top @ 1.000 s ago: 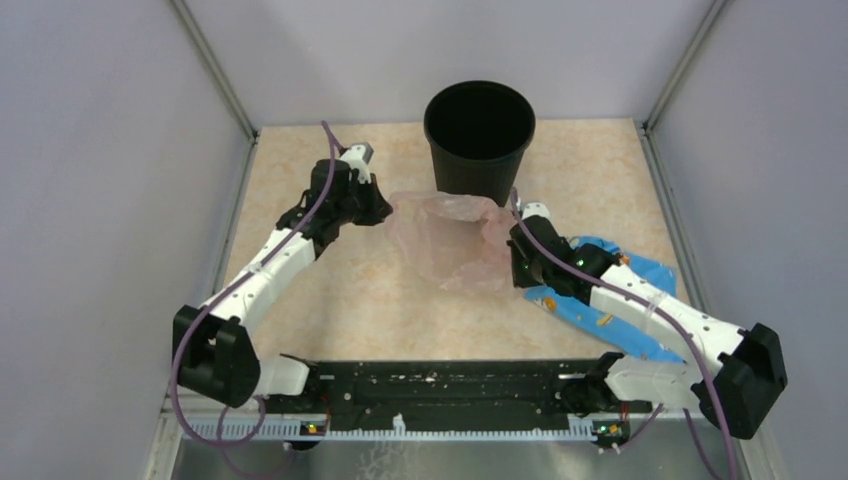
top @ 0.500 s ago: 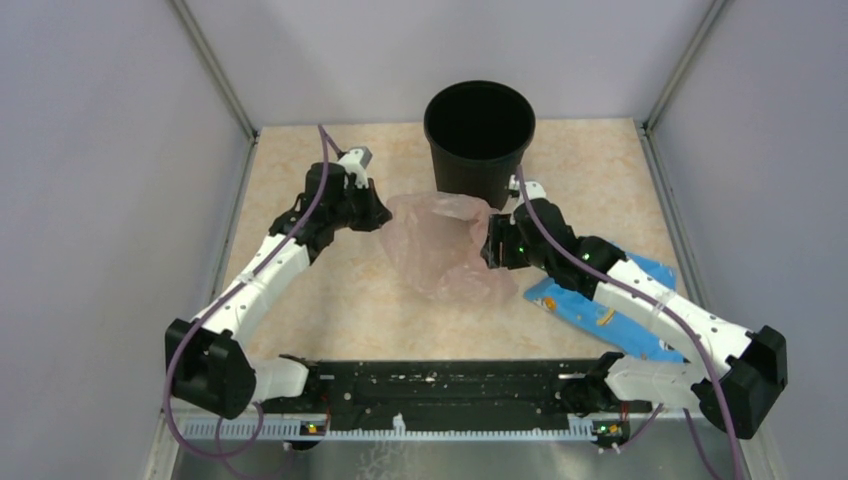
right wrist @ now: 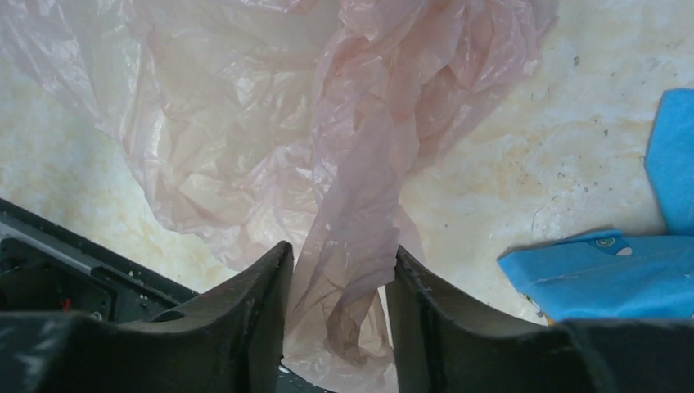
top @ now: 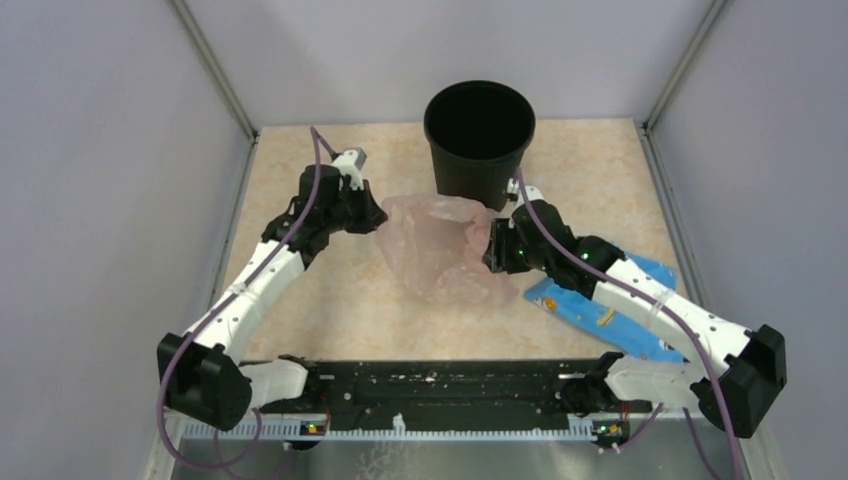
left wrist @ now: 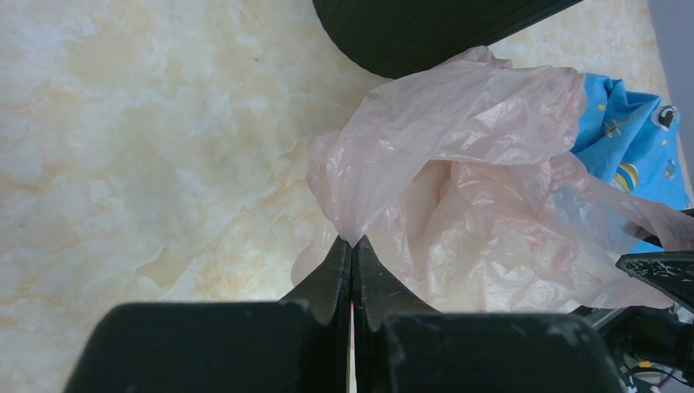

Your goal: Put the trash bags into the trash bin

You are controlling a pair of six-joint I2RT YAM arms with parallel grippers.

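Observation:
The pale-pink translucent trash bag (top: pixel 435 255) hangs crumpled from my left gripper over the table just in front of the black round trash bin (top: pixel 478 130). My left gripper (top: pixel 380 220) is shut on the bag's left edge; in the left wrist view the closed tips (left wrist: pixel 353 242) pinch a fold of the bag (left wrist: pixel 458 188), with the bin's wall (left wrist: pixel 425 29) beyond. My right gripper (top: pixel 487 245) is at the bag's right side. In the right wrist view its jaws (right wrist: pixel 340 262) stand apart with a twisted strand of the bag (right wrist: pixel 352 205) hanging between them.
A blue printed packet (top: pixel 600 310) lies on the table under my right arm, right of the bag; it also shows in the left wrist view (left wrist: pixel 630 131) and the right wrist view (right wrist: pixel 606 278). Grey enclosure walls stand on three sides. A black rail (top: pixel 450 385) runs along the near edge.
My right gripper has moved left and up at the bag's right side. My left gripper shifted slightly left. The bag is still spread about as wide as before.

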